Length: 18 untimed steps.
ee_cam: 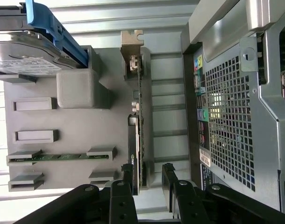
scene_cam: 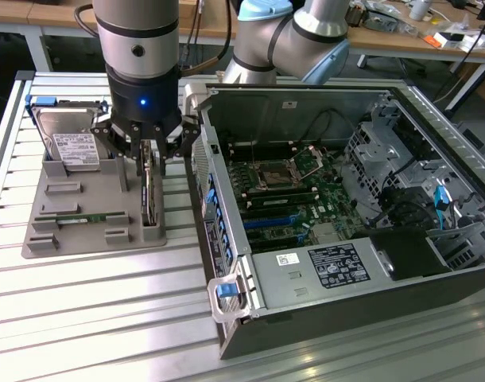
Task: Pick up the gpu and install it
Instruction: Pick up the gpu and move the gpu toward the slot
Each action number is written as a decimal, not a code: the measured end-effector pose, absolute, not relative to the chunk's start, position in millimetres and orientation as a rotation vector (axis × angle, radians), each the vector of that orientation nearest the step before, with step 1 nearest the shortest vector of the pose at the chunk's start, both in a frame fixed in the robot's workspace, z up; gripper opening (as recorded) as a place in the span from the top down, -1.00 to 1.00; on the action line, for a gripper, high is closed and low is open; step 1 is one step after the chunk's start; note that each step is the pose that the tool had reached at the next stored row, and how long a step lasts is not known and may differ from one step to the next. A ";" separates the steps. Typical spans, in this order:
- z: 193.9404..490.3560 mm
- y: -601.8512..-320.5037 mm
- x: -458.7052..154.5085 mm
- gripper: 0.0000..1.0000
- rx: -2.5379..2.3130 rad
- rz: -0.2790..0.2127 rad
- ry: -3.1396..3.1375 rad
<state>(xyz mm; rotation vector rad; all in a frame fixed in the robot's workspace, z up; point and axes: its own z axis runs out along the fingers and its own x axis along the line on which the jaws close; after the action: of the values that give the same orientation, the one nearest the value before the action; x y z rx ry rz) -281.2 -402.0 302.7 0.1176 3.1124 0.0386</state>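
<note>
The gpu (scene_cam: 151, 200) stands on edge in a slot of the grey holder tray (scene_cam: 91, 243), a dark thin card with its silver bracket (ee_cam: 132, 49) at the far end. My gripper (scene_cam: 151, 163) hangs directly over it, open, with one finger on each side of the card. In the wrist view the gpu (ee_cam: 138, 121) runs edge-on toward my gripper (ee_cam: 148, 173), and its near end lies between the two black fingertips (ee_cam: 168, 171) with a gap showing on one side. Nothing is held.
A silver hard drive (scene_cam: 71, 143) with a blue carrier and a green memory stick (scene_cam: 79, 216) share the holder tray. The open computer case (scene_cam: 433, 263) lies to the exterior view's right, close beside the tray, motherboard (scene_cam: 290, 195) exposed. All rest on a ribbed aluminium table (scene_cam: 99, 318).
</note>
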 end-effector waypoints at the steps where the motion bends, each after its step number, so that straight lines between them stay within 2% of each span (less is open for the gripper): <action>1: 302.4 -402.0 -281.2 0.24 0.118 0.039 3.112; 18: 292.4 -402.7 -281.1 0.24 0.118 0.039 3.112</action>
<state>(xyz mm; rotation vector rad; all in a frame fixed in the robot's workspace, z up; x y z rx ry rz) -281.1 -402.7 292.4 0.1176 3.1123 0.0386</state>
